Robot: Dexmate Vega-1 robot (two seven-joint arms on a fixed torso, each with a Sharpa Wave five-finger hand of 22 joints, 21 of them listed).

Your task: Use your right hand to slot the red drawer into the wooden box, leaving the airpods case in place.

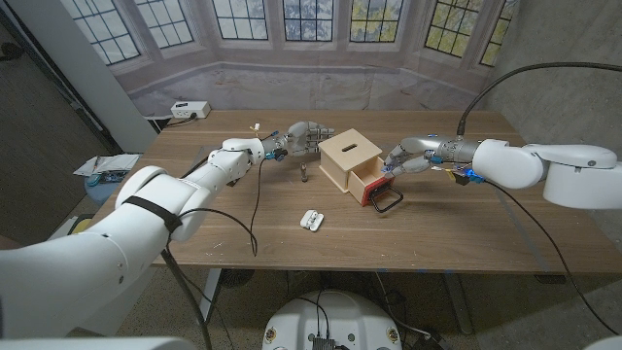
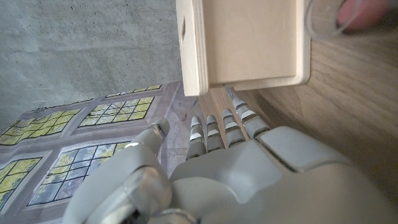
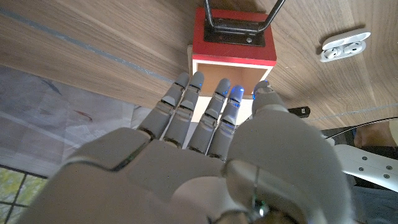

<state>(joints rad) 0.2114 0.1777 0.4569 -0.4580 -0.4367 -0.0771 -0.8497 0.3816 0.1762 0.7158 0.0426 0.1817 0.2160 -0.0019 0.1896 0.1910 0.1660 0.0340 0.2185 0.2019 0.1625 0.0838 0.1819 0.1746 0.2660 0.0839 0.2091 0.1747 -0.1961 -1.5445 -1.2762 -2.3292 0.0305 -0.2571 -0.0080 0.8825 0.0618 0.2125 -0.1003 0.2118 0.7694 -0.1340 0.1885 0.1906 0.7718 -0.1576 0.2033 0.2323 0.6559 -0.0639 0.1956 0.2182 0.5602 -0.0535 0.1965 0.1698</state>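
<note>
Right hand (image 1: 406, 156): fingers bent and part closed toward the thumb, nothing gripped; it sits just right of the wooden box (image 1: 348, 156). In the right wrist view the fingertips (image 3: 198, 81) reach to the side wall of the red drawer (image 3: 233, 46), touching it or very nearly; contact cannot be confirmed.

Red drawer (image 1: 374, 185): part way out of the box's near-right face, red front panel with black wire handle (image 1: 387, 202) pointing toward the near edge of the table (image 1: 466, 233). The light wood inside of the drawer is visible between the box and the red front.

Airpods case (image 1: 311, 220): white, open, lying on the table near and left of the drawer, well apart from both hands. In the right wrist view the case (image 3: 346, 46) lies beside the drawer front, not touching it.

Left hand (image 1: 303, 136): at the far-left side of the box, fingers fairly straight and loosely together, holding nothing. In the left wrist view the fingertips (image 2: 214, 127) point at the box (image 2: 245, 40) and end just short of its lower edge; contact not clear.

Small dark object (image 1: 303, 175) stands on the table left of the box, near the left hand; too small to identify.

Arm pose: right arm comes in from the right, forearm roughly level over the table, hand pointing left. Left arm reaches from the near-left corner toward the box
</note>
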